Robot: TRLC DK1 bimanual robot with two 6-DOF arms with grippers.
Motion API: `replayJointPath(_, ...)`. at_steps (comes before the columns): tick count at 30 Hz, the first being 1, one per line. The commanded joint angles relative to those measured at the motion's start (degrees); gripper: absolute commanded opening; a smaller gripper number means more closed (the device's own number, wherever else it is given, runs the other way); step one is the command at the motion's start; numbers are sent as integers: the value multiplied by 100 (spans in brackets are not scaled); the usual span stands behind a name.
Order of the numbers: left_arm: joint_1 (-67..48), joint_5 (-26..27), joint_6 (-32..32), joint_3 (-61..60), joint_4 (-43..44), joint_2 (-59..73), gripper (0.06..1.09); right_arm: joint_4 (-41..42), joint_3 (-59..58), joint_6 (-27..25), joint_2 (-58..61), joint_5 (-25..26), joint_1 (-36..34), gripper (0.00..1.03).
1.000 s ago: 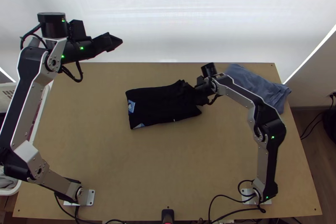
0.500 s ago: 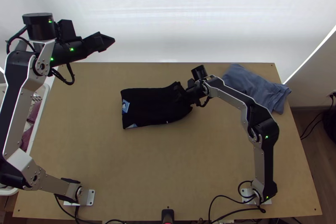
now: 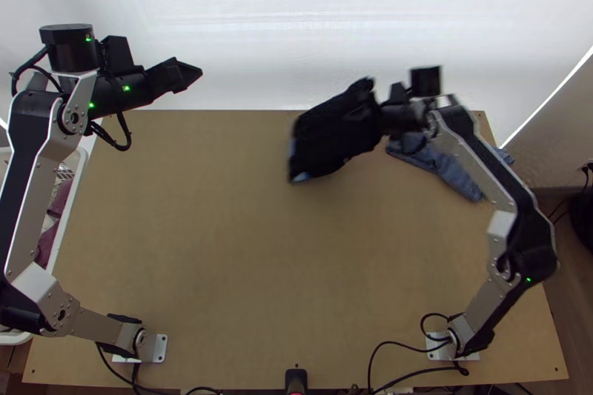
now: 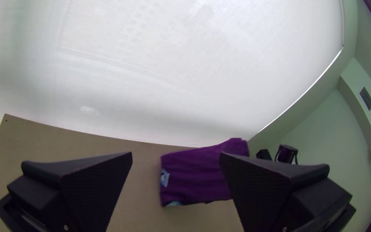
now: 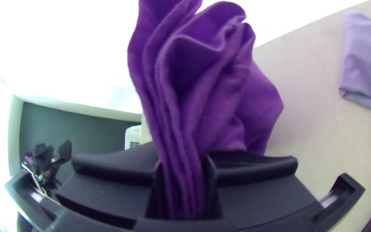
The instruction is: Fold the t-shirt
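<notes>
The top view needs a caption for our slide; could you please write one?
The right gripper holds the black t-shirt by one end, near a blue-grey cloth on the wooden table.

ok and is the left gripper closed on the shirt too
No, the left gripper stands open, away from the black t-shirt that the right gripper pinches.

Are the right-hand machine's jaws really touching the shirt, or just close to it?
Touching. The right wrist view shows the shirt gathered into folds and pinched between the two jaws, with cloth pressed against both.
</notes>
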Motion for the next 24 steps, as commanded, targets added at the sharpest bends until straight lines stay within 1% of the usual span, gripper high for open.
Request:
replayJointPath(1, 46, 40, 65, -104, -44, -234, 104, 50, 264, 102, -264, -188, -440, 3)
replayJointPath(6, 54, 40, 109, -183, -44, -305, 104, 59, 475, 23, -282, -364, -1091, 3)
replayJointPath(13, 107, 40, 170, -235, -44, -357, 104, 59, 932, 5, -80, -416, -1812, 3)
replayJointPath(21, 107, 40, 197, -218, -35, -357, 104, -64, 2004, 84, 623, -416, -2242, 3)
replayJointPath(24, 107, 40, 197, -183, -26, -357, 104, -179, 2136, 102, 808, -416, -2313, 3)
